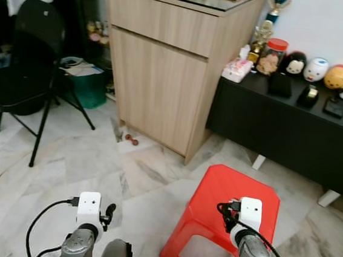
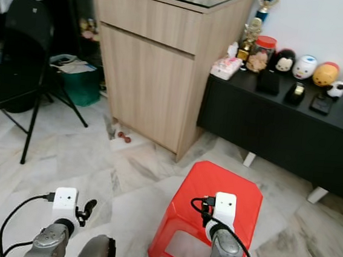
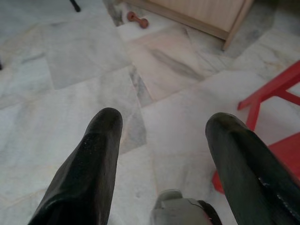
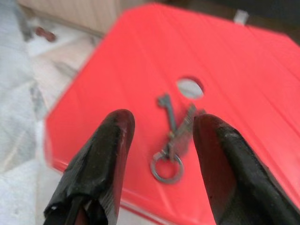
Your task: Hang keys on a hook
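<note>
A bunch of grey metal keys point(image 4: 174, 136) on a ring lies flat on the top of a red plastic stool point(image 1: 214, 193), beside the stool's round centre hole point(image 4: 190, 88). My right gripper point(image 4: 161, 124) hovers just above the stool, open, its two black fingers point(image 4: 107, 154) either side of the keys and apart from them. In the eye views the right wrist point(image 1: 249, 216) is over the stool's near side and covers the keys. My left gripper point(image 3: 161, 124) is open over bare marble floor, left of the stool, holding nothing.
A tall wooden cabinet point(image 1: 165, 67) stands ahead. To its right a low black sideboard point(image 1: 293, 128) carries figurines and a jar. A black folding chair point(image 1: 26, 60) is at the left, a green bin point(image 1: 87, 84) behind it. A small red object point(image 1: 132, 140) lies by the cabinet's foot.
</note>
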Tool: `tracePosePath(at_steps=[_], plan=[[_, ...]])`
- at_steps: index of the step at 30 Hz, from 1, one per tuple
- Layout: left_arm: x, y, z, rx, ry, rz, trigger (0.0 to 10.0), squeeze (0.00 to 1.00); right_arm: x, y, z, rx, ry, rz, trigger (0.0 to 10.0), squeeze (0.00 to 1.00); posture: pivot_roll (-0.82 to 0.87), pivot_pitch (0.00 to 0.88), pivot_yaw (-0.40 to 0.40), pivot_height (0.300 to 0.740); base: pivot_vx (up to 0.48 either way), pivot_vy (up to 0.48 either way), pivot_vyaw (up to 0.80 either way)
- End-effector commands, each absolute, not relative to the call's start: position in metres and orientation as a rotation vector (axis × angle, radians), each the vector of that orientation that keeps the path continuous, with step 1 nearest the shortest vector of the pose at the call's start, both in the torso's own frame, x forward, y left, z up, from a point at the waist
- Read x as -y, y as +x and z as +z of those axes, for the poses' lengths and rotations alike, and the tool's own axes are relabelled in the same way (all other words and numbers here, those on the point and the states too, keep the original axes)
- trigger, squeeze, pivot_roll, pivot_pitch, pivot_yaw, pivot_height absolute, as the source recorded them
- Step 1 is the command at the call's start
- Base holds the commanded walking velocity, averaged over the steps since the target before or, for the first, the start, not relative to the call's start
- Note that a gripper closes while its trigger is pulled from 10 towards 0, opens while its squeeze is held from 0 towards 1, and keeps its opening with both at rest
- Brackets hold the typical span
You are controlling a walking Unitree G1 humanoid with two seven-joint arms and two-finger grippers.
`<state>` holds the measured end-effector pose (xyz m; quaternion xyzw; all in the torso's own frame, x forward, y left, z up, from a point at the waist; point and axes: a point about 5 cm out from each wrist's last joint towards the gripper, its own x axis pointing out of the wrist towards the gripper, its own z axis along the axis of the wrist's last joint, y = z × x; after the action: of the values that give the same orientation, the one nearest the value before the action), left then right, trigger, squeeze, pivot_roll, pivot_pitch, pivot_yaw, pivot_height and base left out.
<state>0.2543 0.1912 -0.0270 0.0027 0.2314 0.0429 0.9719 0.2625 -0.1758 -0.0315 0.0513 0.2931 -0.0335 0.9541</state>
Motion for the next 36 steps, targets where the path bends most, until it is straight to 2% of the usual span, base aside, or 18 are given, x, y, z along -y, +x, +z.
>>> tracePosePath(at_steps=[1, 7, 20, 36], plan=[[-0.191, 0.251, -0.029, -0.477, 0.013, 0.085, 10.0, 0.0, 0.18, 0.265, -0.031, -0.622, 0.112, -0.102, 10.0, 0.0, 0.03, 0.0, -0.05, 0.625, 0.0, 0.0, 0.0], [-0.191, 0.254, -0.026, -0.463, -0.001, 0.09, 10.0, 0.0, 0.179, 0.271, -0.025, -0.577, 0.156, -0.093, 10.0, 0.0, 0.03, 0.0, -0.049, 0.625, 0.0, 0.0, 0.0], [-0.193, 0.251, -0.029, -0.482, 0.03, 0.085, 10.0, 0.0, 0.167, 0.264, -0.032, -0.592, 0.182, -0.071, 10.0, 0.0, 0.03, 0.0, -0.05, 0.625, 0.0, 0.0, 0.0], [-0.197, 0.246, -0.034, -0.514, 0.02, 0.089, 10.0, 0.0, 0.169, 0.267, -0.029, -0.583, 0.193, -0.076, 10.0, 0.0, 0.03, 0.0, -0.053, 0.625, 0.301, 0.0, 0.0]])
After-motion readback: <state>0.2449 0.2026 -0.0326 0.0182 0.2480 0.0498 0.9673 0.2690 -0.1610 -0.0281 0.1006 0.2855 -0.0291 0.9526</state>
